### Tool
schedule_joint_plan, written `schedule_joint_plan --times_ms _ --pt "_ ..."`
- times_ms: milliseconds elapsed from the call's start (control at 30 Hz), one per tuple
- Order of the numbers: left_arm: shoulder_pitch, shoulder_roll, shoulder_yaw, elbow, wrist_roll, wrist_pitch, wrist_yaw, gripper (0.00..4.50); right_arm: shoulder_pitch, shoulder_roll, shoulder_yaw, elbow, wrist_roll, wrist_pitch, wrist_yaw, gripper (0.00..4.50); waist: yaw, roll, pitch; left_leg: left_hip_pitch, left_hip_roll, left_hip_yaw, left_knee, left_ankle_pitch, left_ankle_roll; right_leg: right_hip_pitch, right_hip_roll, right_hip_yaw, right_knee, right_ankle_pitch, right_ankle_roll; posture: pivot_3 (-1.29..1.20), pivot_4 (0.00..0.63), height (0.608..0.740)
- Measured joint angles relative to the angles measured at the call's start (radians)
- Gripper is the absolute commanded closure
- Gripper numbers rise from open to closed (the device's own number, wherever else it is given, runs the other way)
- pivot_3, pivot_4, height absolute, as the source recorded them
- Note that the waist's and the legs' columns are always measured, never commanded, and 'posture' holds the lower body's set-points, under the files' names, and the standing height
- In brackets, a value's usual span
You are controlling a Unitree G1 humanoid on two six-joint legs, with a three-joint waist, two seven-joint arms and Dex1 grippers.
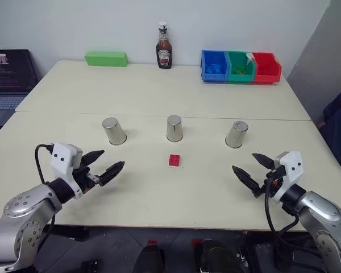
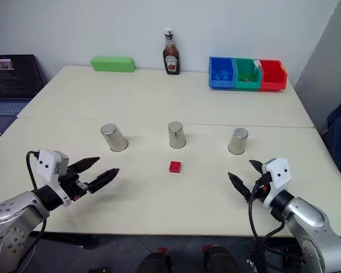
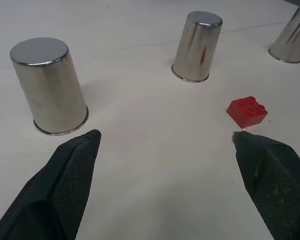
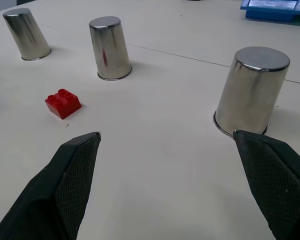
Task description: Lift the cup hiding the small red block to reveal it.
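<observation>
Cups of shiny steel, three alike, stand upside down in a row across the pale table (image 1: 159, 85): the left cup (image 1: 113, 131), the middle cup (image 1: 174, 128) and the right cup (image 1: 236, 134). In the head views the small red studded plastic block (image 1: 174, 160) lies in the open, just in front of the middle cup and touching none. So nothing is hidden yet, and I judge that the step of lifting has not begun. The left gripper (image 1: 103, 166) and the right gripper (image 1: 249, 170) hover low over the near edge, well apart from the cups, both with fingers spread and holding nothing. Far back stand a brown sauce bottle (image 1: 163, 48), a flat green box (image 1: 105, 58) and a row of blue, green and red bins (image 1: 241, 66).

From the left wrist, the left cup is near and the block sits beside one black fingertip (image 3: 242, 140).

From the right wrist, the right cup is closest, and the block's studs are plain here, which the head views hardly give.

To do it well, I would take the chosen cup by its sides and raise it straight up, since the smooth tapered steel may slip.
</observation>
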Motion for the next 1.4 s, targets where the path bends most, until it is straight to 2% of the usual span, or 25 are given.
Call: schedule_joint_plan --times_ms 1400 --pt "-0.043 0.012 -0.018 0.056 0.028 -0.035 -0.049 0.03 -0.003 0.000 0.017 -0.010 0.000 0.002 -0.029 0.00 0.000 0.000 0.000 0.000 0.000 0.000 0.000 0.000 0.000 0.000 0.000 0.000 0.000 0.000 0.000 0.00 0.150 0.740"
